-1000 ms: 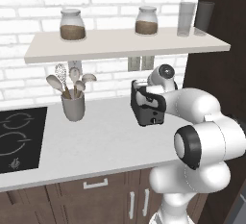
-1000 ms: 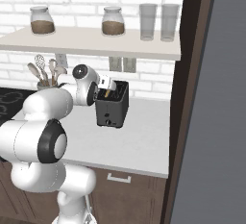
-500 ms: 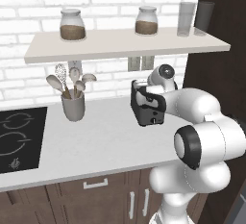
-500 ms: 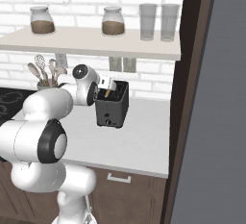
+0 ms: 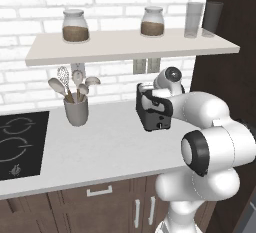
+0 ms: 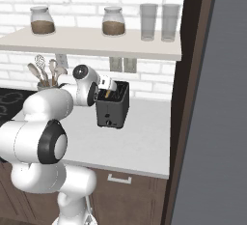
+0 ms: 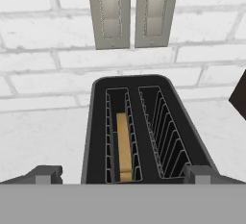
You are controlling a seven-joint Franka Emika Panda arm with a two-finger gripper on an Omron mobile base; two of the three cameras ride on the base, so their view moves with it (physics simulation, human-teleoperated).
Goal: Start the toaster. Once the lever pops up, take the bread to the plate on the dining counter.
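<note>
Your gripper (image 7: pixel 122 174) hovers spread wide and empty just above the toaster (image 7: pixel 144 127), its tips flanking the near end, with the bread (image 7: pixel 124 146) down in the left slot, and two wall switches (image 7: pixel 132 12) beyond.

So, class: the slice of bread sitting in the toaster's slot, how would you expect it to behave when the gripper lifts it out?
The bread is a thin slice standing on edge, so it is probably light and fairly stiff. Its narrow edges give little to grip, so it might slip or crumble if squeezed hard. It sits low between the wire guides of the toaster, so it may snag unless lifted straight up.
</note>
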